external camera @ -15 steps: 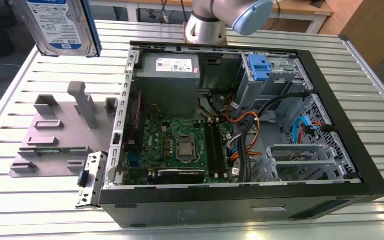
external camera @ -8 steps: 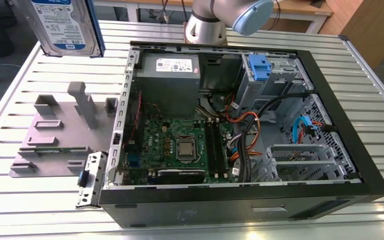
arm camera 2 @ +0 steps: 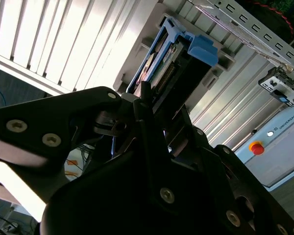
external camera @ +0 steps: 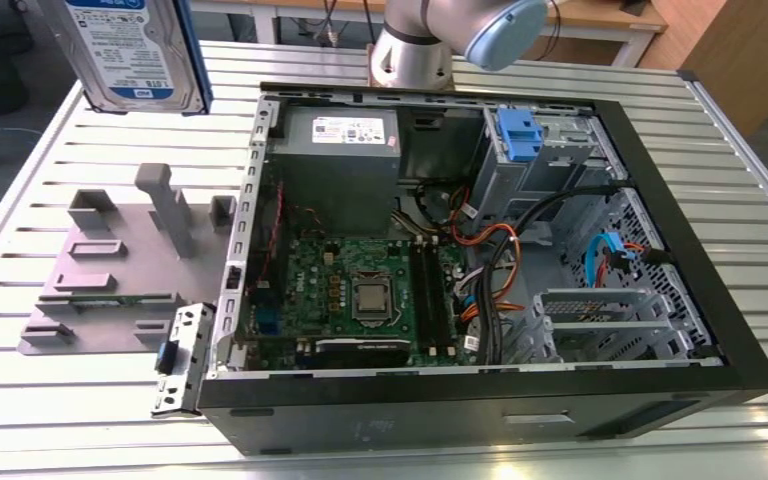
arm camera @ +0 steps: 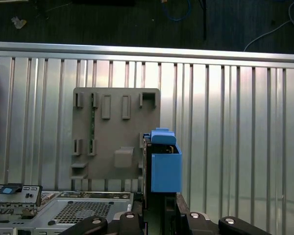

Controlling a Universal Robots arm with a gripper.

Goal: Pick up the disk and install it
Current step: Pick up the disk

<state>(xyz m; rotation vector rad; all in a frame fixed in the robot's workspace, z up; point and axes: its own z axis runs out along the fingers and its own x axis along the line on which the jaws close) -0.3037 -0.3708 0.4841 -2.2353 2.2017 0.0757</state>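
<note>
Gripper [arm camera: 161, 203] fingers were closed on the disk [arm camera: 165, 169], held on end. In the exterior view it hung at upper left, beside the open case [external camera: 491, 405].

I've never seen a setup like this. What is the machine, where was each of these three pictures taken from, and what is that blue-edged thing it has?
It is a single robot arm standing on a slatted metal table. The exterior view comes from a camera set apart from the arm. Both wrist views come from cameras riding on the arm near its gripper, its two-fingered hand. On the table lie an open computer case and a grey holder plate. The gripper is shut on the disk, a silver hard drive in a blue carrier, held up above the table.
</note>
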